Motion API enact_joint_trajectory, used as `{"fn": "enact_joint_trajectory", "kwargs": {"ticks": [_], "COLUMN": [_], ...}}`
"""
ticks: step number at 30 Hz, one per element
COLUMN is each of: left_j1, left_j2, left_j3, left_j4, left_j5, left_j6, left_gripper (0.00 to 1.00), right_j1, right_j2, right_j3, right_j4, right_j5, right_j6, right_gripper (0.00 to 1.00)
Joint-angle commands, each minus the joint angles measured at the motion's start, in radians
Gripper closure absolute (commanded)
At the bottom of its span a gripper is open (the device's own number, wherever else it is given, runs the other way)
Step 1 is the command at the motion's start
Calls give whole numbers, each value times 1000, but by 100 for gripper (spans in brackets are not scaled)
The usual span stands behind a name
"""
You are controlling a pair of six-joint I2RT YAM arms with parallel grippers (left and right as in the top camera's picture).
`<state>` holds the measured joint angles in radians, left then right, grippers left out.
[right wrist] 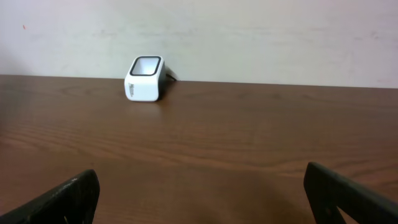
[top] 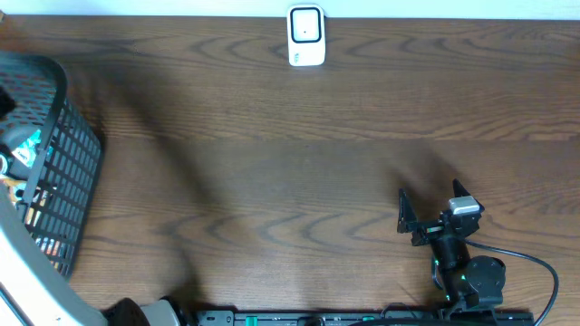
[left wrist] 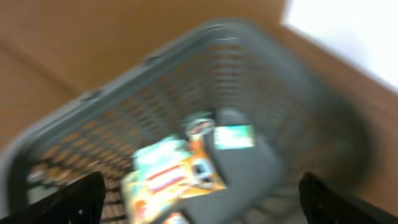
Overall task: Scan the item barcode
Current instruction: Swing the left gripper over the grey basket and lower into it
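The left hand (left wrist: 200, 202), spread wide, hovers high above the grey basket (top: 68, 172) holding the snack packets (left wrist: 174, 175). The right hand (top: 433, 205), spread and empty, faces the distant barcode scanner (top: 306, 36).

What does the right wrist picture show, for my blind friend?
A small white barcode scanner sits far back on a brown wooden table, by a pale wall. The open right gripper shows dark fingertips in the bottom corners.

Surface: dark brown wood-grain table (top: 272, 136). Directly on it: small white box-shaped barcode scanner (top: 306, 36) at the far edge, centre; dark grey plastic lattice basket (top: 68, 177) at the left edge. Well apart.
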<state>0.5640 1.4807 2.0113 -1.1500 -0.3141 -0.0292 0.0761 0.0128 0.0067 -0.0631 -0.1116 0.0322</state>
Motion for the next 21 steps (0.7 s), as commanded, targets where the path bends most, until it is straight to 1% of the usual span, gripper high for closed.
{"fn": "enact_joint_trajectory", "kwargs": {"ticks": [1, 10, 17, 21], "left_j1": [42, 67, 137, 162], "left_j2": [58, 117, 226, 289], "left_j3": [-50, -79, -91, -98], "left_j4": [-1, 10, -26, -35], "left_j5": [-176, -167, -166, -83], "left_j6": [9, 9, 9, 9], "left_gripper": [2, 2, 2, 2], "right_j1": [4, 4, 4, 4], "right_j2": [-4, -4, -4, -4], "right_j3": [0, 0, 0, 0], "right_j4": [-4, -4, -4, -4], "right_j5": [1, 1, 1, 1], "right_j6": [-14, -14, -14, -14], "right_gripper": [1, 1, 1, 1]}}
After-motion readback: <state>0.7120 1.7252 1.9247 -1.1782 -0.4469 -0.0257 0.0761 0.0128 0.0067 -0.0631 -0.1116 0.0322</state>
